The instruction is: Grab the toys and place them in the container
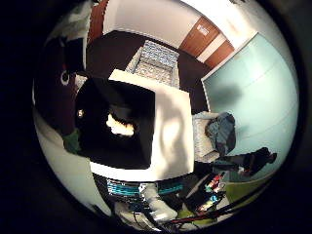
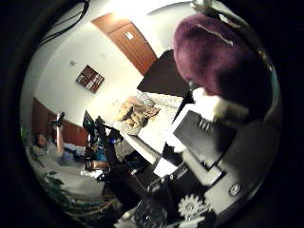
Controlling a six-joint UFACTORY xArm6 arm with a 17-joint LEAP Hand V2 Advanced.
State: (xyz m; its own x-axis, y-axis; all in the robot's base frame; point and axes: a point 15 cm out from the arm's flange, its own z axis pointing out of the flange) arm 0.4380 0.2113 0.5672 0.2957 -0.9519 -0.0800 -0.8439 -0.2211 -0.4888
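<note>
We hold a purple plush toy curled against our hand's fingers. The container sits well beyond our fingertips, so the drop remains undone.

No legible writing, numbers or labels anywhere. Small pale sign plate on the brown wooden door, too blurred to read. Same for the dark framed wall picture.
</note>
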